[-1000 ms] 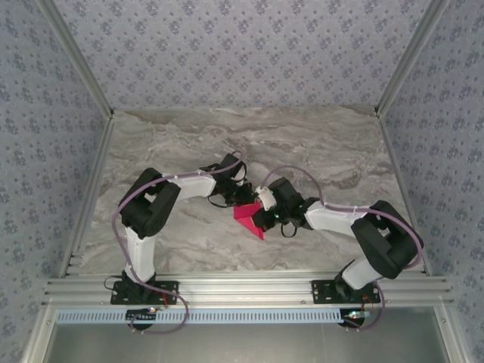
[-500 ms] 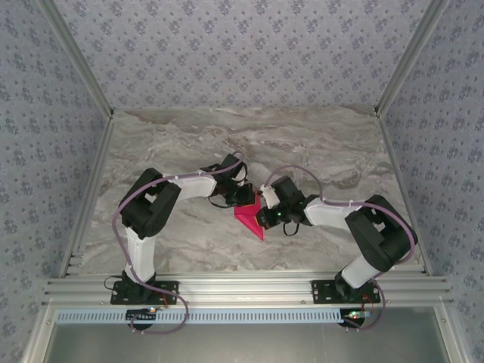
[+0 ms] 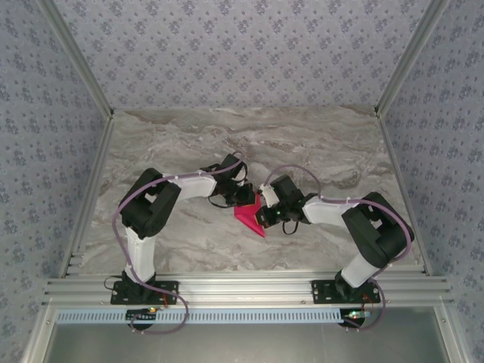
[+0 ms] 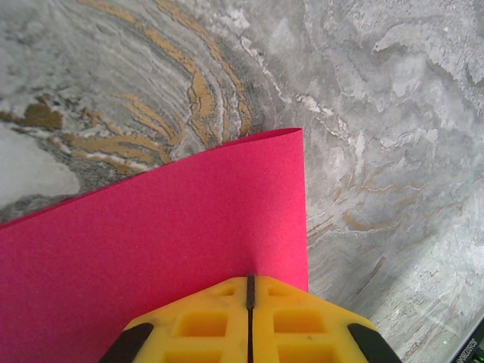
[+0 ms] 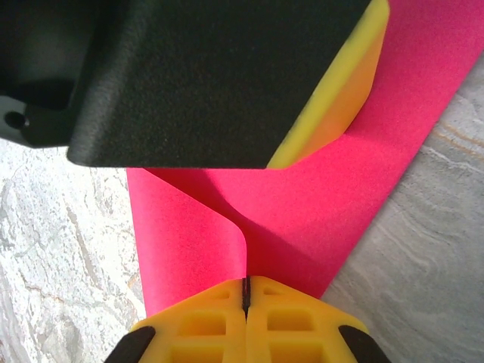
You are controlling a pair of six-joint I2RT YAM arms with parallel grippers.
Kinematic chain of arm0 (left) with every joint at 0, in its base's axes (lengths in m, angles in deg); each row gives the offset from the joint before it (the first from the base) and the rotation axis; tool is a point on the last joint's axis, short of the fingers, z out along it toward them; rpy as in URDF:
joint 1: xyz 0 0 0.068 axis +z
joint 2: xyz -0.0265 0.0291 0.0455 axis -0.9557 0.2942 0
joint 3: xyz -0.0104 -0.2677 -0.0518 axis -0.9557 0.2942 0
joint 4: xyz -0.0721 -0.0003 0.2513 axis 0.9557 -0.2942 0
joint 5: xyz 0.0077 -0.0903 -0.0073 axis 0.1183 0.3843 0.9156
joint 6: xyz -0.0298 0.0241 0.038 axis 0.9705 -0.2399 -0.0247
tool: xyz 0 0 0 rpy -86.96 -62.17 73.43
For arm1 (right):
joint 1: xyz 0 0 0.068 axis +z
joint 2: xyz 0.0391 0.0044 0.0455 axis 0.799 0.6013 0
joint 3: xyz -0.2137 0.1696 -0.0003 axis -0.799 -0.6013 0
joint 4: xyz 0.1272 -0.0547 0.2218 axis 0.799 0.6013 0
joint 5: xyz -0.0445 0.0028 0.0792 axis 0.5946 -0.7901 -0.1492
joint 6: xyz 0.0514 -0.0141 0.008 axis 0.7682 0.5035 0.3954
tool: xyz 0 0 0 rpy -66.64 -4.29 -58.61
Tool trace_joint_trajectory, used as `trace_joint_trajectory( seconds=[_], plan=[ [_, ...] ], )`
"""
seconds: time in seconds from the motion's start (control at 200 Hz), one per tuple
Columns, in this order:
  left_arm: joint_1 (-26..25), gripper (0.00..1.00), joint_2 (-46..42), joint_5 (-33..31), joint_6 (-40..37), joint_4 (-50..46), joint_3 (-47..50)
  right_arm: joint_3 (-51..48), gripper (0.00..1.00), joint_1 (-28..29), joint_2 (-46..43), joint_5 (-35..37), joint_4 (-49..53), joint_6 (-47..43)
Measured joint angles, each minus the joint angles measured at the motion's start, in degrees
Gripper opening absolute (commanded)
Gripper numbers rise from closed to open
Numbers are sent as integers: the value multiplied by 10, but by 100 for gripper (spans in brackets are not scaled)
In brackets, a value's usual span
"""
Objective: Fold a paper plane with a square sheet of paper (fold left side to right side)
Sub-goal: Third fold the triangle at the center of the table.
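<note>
The left pincer (image 4: 249, 282) is clamped on the square sheet of paper (image 4: 151, 234), which spreads ahead of it over the bench (image 4: 378, 113). The right pincer (image 5: 245, 282) pinches a curled flap edge. The paper looks thin, light and easily creased, so it is best held gently at its edges.

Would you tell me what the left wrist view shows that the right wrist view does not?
Left wrist view: the left end effector shut on the thin magenta-pink paper sheet, whose free corner shows against gold-brown veins in the grey marble table. Right wrist view: the right end effector shut on a curled paper layer, with the other arm's black-and-yellow finger above. Shared: pink paper pinched between yellow fingers, marble beneath.
</note>
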Motion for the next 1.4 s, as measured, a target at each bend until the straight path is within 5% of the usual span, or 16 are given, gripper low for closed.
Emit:
trace_joint_trajectory(
  seconds=[1.399],
  plan=[
    [0, 5, 4, 2, 0, -1, -4, -7, 0, 0, -3, 7, 7, 8]
  ],
)
